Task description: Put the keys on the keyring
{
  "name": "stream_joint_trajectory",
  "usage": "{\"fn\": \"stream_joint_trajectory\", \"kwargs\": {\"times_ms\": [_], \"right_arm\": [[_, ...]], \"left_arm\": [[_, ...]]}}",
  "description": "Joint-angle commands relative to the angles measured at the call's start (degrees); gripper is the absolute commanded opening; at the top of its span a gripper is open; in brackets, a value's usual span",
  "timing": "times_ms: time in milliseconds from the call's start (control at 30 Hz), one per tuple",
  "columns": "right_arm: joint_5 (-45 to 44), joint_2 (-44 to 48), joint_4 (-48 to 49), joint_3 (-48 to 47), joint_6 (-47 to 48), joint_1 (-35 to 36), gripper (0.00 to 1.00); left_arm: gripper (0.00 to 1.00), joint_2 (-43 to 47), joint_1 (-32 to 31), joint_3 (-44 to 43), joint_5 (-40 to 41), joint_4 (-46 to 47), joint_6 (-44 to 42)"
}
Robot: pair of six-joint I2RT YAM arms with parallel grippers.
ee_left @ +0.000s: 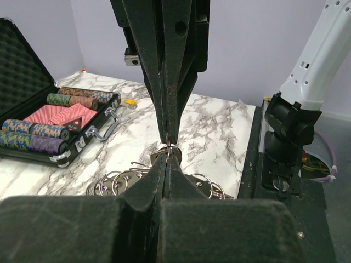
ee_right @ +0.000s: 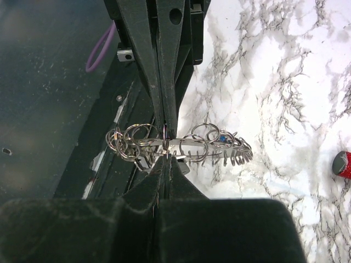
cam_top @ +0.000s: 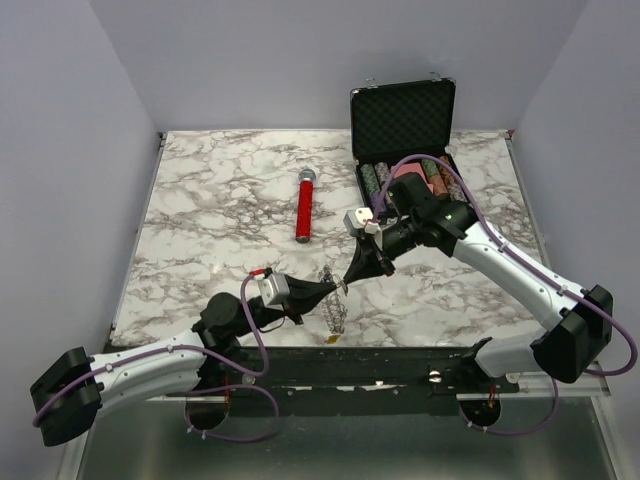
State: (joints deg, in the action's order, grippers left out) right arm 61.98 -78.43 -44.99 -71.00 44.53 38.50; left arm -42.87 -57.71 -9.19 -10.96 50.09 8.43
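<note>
The keyring (cam_top: 333, 312) is a jagged grey metal band carrying several split rings, with a yellow tag (cam_top: 330, 340) on the table under it. It hangs above the near table edge where both grippers meet tip to tip. In the right wrist view the keyring (ee_right: 189, 143) lies crosswise, with a small blue bit (ee_right: 222, 139) on it. My left gripper (cam_top: 338, 288) is shut and pinches the band. My right gripper (cam_top: 347, 281) is shut on a thin metal piece with a grey key head (ee_right: 182, 165) beside its tips. A small ring (ee_left: 170, 147) sits between the two tips. The black-headed key is hidden.
A red-handled microphone (cam_top: 303, 205) lies mid-table. An open black case (cam_top: 404, 118) with poker chips and cards stands at the back right, also in the left wrist view (ee_left: 22, 82). The near table edge and black base rail (cam_top: 350, 365) lie just below the grippers.
</note>
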Motion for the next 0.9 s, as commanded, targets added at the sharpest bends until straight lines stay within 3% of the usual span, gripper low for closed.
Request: {"fn": "stream_joint_trajectory", "kwargs": {"times_ms": [0, 500, 700, 867], "right_arm": [[1.7, 0.5, 0.9, 0.7, -0.6, -0.4, 0.0], [1.4, 1.2, -2.2, -0.3, 2.6, -0.5, 0.0], [6.1, 0.8, -11.6, -1.3, 16.0, -0.4, 0.0], [6.6, 0.2, -14.9, -1.8, 21.7, -0.4, 0.0]], "left_arm": [[0.0, 0.2, 0.3, -0.1, -0.5, 4.1, 0.7], [0.0, 3.0, 1.1, 2.9, -2.4, 5.3, -1.1], [0.0, 5.8, 3.8, 5.3, -8.6, 7.7, -2.0], [0.0, 4.9, 6.2, 4.6, -16.1, 9.9, -1.2]]}}
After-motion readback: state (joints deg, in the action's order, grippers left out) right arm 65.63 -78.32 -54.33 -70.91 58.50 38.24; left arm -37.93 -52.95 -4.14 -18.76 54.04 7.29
